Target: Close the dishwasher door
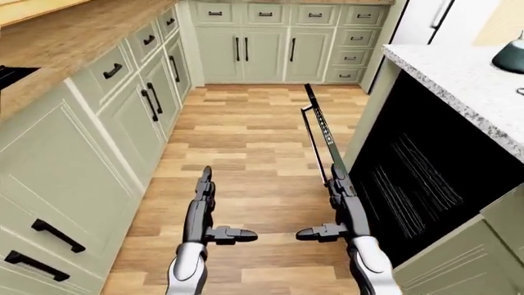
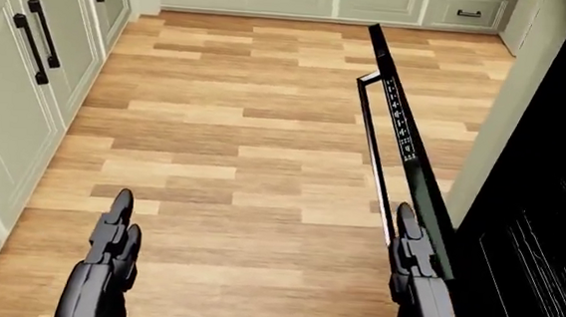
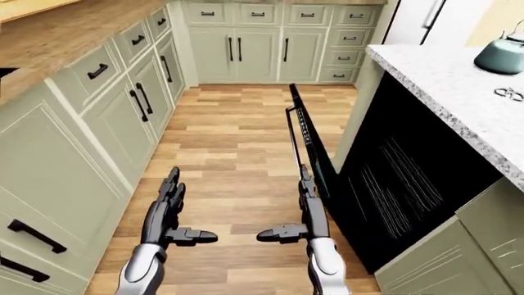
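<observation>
Nearest, low in the eye views: two dark three-finger hands, held side by side over the plank floor. Left hand [image 1: 201, 212] with fingers straight and pressed together pointing away, thumb stuck out sideways toward the middle, gripping nothing, well apart from anything to its left. Right hand [image 1: 340, 209] posed the same way in mirror, fingers extended, thumb pointing left, closed on nothing.

Just beyond and right of the right hand: the thin black dishwasher door [image 1: 324, 132], hanging partly open and seen almost edge-on as a dark strip. Long axis running from near to far, tilting slightly left as it recedes, with a slim bar handle [image 2: 369, 146] on its left, aisle-facing side. In the head view, right fingertips [image 2: 409, 220] just beside the near end of that edge, perhaps touching; contact not certain. To the right of the door, the black open dishwasher cavity [image 1: 418, 178] under a speckled grey stone countertop [image 1: 459, 80].

Judged from this: door lies right of and ahead of the right hand, far nearer to it than to the left; closing likely calls for a rightward push on the door's left face toward the cavity.

Farther off: pale green cabinets [image 1: 266, 49] across the far wall, and a teal kettle [image 3: 501, 54] on the counter.
</observation>
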`<state>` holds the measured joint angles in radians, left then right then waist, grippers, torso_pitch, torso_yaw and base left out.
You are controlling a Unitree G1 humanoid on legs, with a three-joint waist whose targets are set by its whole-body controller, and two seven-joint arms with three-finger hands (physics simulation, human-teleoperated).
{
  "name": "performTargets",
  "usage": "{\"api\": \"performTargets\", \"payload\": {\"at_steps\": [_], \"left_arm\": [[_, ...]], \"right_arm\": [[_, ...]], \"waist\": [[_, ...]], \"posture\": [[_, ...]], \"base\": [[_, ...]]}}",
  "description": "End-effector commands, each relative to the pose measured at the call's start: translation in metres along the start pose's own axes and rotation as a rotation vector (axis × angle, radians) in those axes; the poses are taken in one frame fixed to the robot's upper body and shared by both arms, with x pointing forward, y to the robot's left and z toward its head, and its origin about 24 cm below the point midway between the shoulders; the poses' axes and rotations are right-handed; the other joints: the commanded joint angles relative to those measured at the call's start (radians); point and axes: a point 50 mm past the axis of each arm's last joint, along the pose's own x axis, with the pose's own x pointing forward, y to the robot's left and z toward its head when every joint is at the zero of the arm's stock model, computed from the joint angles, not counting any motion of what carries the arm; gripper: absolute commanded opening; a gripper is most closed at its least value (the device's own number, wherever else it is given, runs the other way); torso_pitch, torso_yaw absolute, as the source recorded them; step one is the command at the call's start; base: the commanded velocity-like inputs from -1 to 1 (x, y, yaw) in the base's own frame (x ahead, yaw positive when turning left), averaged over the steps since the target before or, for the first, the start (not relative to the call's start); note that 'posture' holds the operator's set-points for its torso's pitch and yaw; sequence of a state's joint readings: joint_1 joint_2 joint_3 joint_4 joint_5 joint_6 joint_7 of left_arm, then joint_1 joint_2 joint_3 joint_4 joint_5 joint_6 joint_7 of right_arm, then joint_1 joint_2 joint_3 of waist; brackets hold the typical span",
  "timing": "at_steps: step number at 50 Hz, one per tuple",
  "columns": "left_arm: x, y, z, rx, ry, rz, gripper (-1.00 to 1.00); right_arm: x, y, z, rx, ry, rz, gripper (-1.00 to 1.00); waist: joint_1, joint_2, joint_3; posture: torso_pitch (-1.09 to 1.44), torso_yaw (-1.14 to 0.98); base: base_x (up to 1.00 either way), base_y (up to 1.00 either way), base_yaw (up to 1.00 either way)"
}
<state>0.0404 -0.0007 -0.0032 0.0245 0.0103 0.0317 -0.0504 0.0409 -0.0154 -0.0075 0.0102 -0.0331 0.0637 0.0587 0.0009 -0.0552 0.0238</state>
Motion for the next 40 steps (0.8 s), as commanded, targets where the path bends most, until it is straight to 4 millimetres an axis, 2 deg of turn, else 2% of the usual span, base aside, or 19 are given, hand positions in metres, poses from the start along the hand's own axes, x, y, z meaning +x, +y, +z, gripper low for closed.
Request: {"api": "performTargets", "payload": {"at_steps": [1,3,7,11,13,14,15,17,18,21,22,24,25,26,30,31,32,38,40], "left_arm": [[0.002,0.002,0.016,0.011,-0.082,0.001,1.0],[0.002,0.002,0.016,0.011,-0.083,0.002,1.0],[0.002,0.003,0.017,0.009,-0.084,0.002,1.0],[0.002,0.002,0.016,0.009,-0.083,0.0,1.0],[0.002,0.002,0.016,0.009,-0.082,0.001,1.0],[0.002,0.002,0.016,0.009,-0.082,0.001,1.0],[0.002,0.003,0.017,0.008,-0.083,0.002,1.0],[0.002,0.003,0.017,0.008,-0.084,0.003,1.0],[0.002,0.003,0.017,0.007,-0.084,0.003,1.0],[0.002,0.003,0.017,0.007,-0.085,0.003,1.0],[0.002,0.004,0.018,0.006,-0.085,0.004,1.0],[0.002,0.004,0.018,0.006,-0.086,0.005,1.0],[0.002,0.004,0.018,0.006,-0.086,0.005,1.0],[0.002,0.004,0.018,0.007,-0.086,0.005,1.0],[0.001,0.004,0.018,0.007,-0.086,0.004,1.0],[0.001,0.004,0.018,0.007,-0.086,0.004,1.0],[0.001,0.004,0.018,0.006,-0.086,0.005,1.0],[0.001,0.004,0.018,0.006,-0.087,0.005,1.0],[0.0,0.004,0.019,0.006,-0.087,0.004,1.0]], "right_arm": [[0.003,0.003,0.012,0.002,-0.077,0.005,1.0],[0.002,0.003,0.016,0.002,-0.079,0.005,1.0],[0.002,0.003,0.016,0.002,-0.078,0.006,1.0],[0.002,0.003,0.016,0.003,-0.078,0.007,1.0],[0.002,0.003,0.015,0.003,-0.078,0.006,1.0],[0.002,0.003,0.016,0.003,-0.078,0.006,1.0],[0.002,0.003,0.016,0.002,-0.078,0.006,1.0],[0.002,0.002,0.016,0.003,-0.078,0.005,1.0],[0.002,0.002,0.016,0.003,-0.078,0.005,1.0],[0.002,0.002,0.016,0.002,-0.078,0.005,1.0],[0.002,0.003,0.016,0.003,-0.081,0.005,1.0],[0.001,0.004,0.017,-0.004,-0.085,0.005,1.0],[0.001,0.004,0.017,-0.006,-0.084,0.005,1.0],[0.001,0.004,0.017,-0.007,-0.083,0.005,1.0],[0.001,0.004,0.018,-0.015,-0.08,0.001,1.0],[0.001,0.005,0.019,-0.013,-0.076,0.007,1.0],[0.001,0.004,0.019,-0.009,-0.079,0.004,1.0],[-0.012,0.007,0.025,-0.009,-0.102,0.002,1.0],[-0.01,0.006,0.023,-0.007,-0.101,0.001,1.0]], "waist": [[0.006,-0.003,-0.011],[0.002,0.012,-0.014],[0.009,0.051,0.002],[0.012,0.088,0.006],[0.012,0.121,0.004],[0.014,0.15,-0.009],[0.024,0.104,-0.001],[0.019,0.121,-0.004],[0.02,0.118,-0.01],[0.017,0.092,-0.011],[0.02,0.081,0.005],[0.029,0.028,0.005],[0.03,-0.013,-0.002],[0.029,0.019,0.007],[0.018,0.063,-0.005],[0.016,0.067,-0.005],[0.008,0.058,-0.01],[0.006,0.054,-0.022],[0.005,0.053,-0.025]], "posture": [[0.0,0.0],[0.0,0.0],[0.0,0.0],[0.0,0.0],[0.0,0.0],[0.0,0.0],[0.0,0.0],[0.0,0.0],[0.0,0.0],[0.0,0.0],[0.0,0.0],[0.0,0.0],[0.0,0.0],[0.0,0.0],[0.0,0.0],[0.0,0.0],[0.0,0.0],[0.0,0.0],[0.0,0.0]], "base": [[0.0,-0.28,0.0],[0.0,-0.28,0.0],[0.0,-0.27,0.0],[0.0,-0.26,0.0],[0.0,-0.26,0.0],[0.0,-0.26,0.0],[0.0,-0.25,0.0],[0.0,-0.25,0.0],[0.0,-0.22,0.0],[0.0,-0.21,0.0],[0.0,0.0,0.0],[0.0,0.0,0.0],[0.0,0.0,0.0],[0.0,0.0,0.0],[0.0,0.0,0.0],[0.0,0.0,0.0],[0.0,0.0,0.0],[0.0,0.0,0.0],[0.0,0.0,0.0]]}}
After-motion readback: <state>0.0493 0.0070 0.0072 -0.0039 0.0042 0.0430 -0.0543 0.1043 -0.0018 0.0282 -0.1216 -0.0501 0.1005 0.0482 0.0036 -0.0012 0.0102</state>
